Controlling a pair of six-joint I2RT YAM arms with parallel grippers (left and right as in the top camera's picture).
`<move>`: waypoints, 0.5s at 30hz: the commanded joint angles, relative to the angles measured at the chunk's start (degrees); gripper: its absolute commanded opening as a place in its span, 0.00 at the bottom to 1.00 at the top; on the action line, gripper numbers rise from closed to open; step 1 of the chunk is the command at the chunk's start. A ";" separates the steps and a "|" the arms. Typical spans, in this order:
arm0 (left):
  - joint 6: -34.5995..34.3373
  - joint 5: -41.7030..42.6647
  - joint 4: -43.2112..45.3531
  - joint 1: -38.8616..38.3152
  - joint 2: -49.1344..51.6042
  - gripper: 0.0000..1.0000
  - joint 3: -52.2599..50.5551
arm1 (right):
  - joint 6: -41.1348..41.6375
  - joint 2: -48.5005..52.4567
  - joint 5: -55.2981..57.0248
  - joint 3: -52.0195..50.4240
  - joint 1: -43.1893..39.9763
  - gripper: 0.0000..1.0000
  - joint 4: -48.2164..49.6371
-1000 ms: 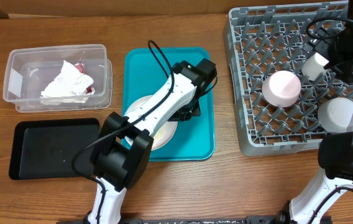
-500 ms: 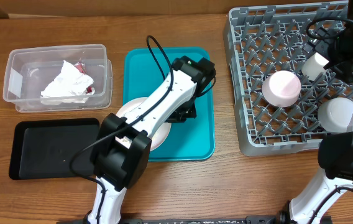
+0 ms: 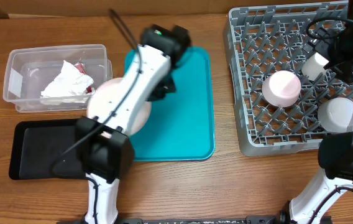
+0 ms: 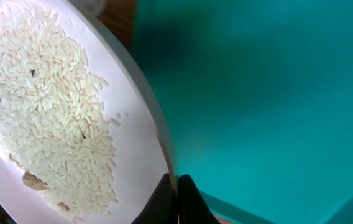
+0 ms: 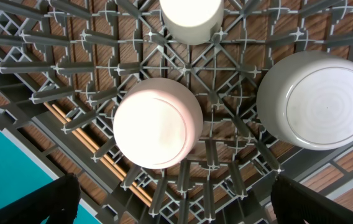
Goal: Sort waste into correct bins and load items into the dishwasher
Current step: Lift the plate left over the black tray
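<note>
White round flat plate (image 4: 136, 149) fills the left of the left wrist view, carrying a spread heap of whitish rice grains (image 4: 46, 106) with a few brownish crumbs at its lower edge. The left claw (image 4: 178, 199) is clenched on the plate's rim, its dark fingers pinched tight at the bottom of that view.

From overhead, the shallow black rectangular tray (image 3: 46, 149) lies nearest, at the front left of the wooden table (image 3: 226, 180). Just beyond it, the plate overlaps the black tray's far right corner, the left edge of the teal serving tray (image 3: 189, 106) and the near right corner of the clear rectangular plastic tub (image 3: 15, 68). The left arm crosses over the plate and hides part of it. The teal tray is bare where it shows. Farther back on the left, the tub holds a crumpled white paper napkin (image 3: 64, 84).

On the right stands the square grey plastic dish rack (image 3: 251, 50). A white bowl (image 5: 316, 99) and a pale-pink bowl (image 5: 158, 121) sit upside down among its pegs, with a small white cup (image 5: 192, 18) behind them. The right claw (image 5: 173, 186) hangs over the rack, spread wide and grasping nothing, its fingers (image 5: 64, 199) at the lower corners of the right wrist view.
</note>
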 commanded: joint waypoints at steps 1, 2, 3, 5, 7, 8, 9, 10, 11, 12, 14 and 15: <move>2.01 -0.81 -0.50 5.73 -0.31 0.04 1.51 | 0.28 -0.87 0.13 1.66 -0.11 1.00 0.15; 2.03 -0.35 -0.50 7.34 -0.39 0.04 1.51 | 0.28 -0.87 0.13 1.66 -0.11 1.00 0.15; 2.03 -0.09 -0.50 9.29 -0.42 0.04 1.51 | 0.26 -0.87 0.13 1.66 -0.11 1.00 0.15; 3.06 0.90 -0.50 12.74 -0.48 0.04 1.51 | 0.26 -0.87 0.13 1.66 -0.11 1.00 0.15; 4.66 2.97 -0.50 16.61 -0.55 0.04 1.51 | 0.28 -0.87 0.13 1.66 -0.11 1.00 0.15; 5.53 4.24 -0.50 18.40 -0.57 0.04 1.51 | 0.28 -0.87 0.13 1.66 -0.11 1.00 0.15; 6.40 5.70 -0.50 20.48 -0.61 0.04 1.51 | 0.28 -0.87 0.13 1.66 -0.11 1.00 0.15; 6.97 6.71 -0.50 22.21 -0.63 0.04 1.51 | 0.26 -0.87 0.13 1.66 -0.11 1.00 0.15; 7.19 7.43 -0.50 24.50 -0.72 0.04 1.51 | 0.28 -0.87 0.13 1.66 -0.11 1.00 0.15; 7.26 7.63 -0.50 25.83 -0.81 0.04 1.51 | 0.28 -0.87 0.13 1.66 -0.11 1.00 0.15; 8.26 8.96 -0.50 28.96 -0.98 0.04 1.51 | 0.28 -0.87 0.13 1.66 -0.11 1.00 0.15; 9.25 10.49 -0.50 30.75 -1.14 0.04 1.51 | 0.26 -0.87 0.13 1.66 -0.11 1.00 0.15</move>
